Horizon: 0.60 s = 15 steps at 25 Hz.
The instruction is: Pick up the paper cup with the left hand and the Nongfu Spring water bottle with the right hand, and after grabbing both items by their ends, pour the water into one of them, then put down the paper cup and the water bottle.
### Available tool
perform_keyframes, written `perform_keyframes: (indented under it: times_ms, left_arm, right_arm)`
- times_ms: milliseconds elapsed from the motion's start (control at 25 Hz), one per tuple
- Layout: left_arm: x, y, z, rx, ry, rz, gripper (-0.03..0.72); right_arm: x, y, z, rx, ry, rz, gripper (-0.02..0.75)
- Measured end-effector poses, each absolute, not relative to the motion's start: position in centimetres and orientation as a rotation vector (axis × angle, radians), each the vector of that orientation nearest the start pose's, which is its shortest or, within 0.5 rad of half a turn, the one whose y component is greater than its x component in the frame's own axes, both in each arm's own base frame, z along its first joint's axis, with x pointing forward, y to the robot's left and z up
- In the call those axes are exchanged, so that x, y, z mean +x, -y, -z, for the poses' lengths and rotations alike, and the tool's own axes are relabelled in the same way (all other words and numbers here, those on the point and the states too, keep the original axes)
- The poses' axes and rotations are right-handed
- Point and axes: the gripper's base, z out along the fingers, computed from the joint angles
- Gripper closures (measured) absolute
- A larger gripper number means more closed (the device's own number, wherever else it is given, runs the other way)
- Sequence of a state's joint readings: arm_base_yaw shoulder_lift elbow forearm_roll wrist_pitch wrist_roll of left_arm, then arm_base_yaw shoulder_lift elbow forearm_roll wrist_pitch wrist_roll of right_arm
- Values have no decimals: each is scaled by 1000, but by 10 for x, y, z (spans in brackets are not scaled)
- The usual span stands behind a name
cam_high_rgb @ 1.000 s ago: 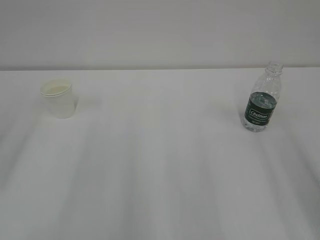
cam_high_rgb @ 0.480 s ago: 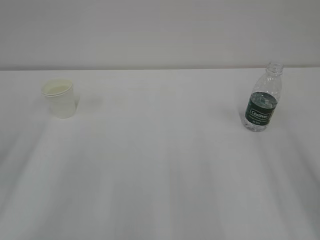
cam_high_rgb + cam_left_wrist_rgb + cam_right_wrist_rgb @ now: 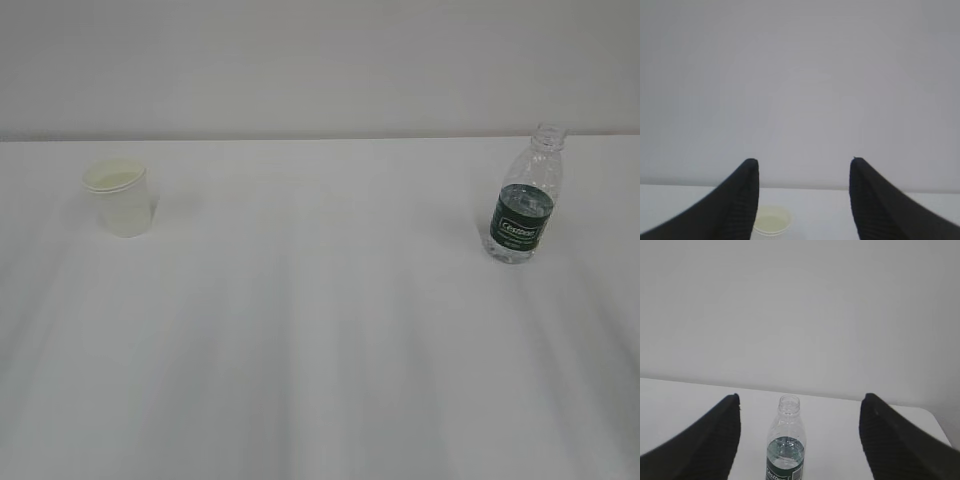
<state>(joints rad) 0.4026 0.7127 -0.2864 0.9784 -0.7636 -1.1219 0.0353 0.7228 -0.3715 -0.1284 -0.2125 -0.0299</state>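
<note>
Two hands, both spread, grasping nothing: left hand (image 3: 804, 200) above paper cup (image 3: 771, 221) at lower frame; right hand (image 3: 800, 435) frames upright bottle (image 3: 785, 445), lower centre.

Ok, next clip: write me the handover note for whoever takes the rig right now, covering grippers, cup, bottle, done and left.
Left gripper: open, empty, paper cup ahead of it.
Right gripper: open, empty, lined up on the C'estbon water bottle.
Cup stands upright at table left; bottle upright at right, capless, part full of water.
Done: approach only.
Left: grasp both, pour, set both down.
</note>
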Motion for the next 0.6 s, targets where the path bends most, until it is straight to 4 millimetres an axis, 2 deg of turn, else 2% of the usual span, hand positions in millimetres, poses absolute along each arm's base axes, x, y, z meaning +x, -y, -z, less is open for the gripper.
perform_keyframes:
  times_ms: [200, 360, 480, 600]
  left_arm:
    - [120, 1, -295, -55, -1409, 329, 278]
    - [115, 1, -293, -62, -1438, 292, 289]
    - [115, -2, -282, -106, -1477, 283, 314]
    - [113, -3, -258, -184, -1513, 305, 340]
  right_arm:
    - [152, -8, -290, -175, -1616, 71, 183]
    - [152, -8, -290, -175, -1616, 71, 183]
    - [152, -8, -289, -174, -1617, 69, 183]
    - [152, -8, -289, -174, -1617, 69, 190]
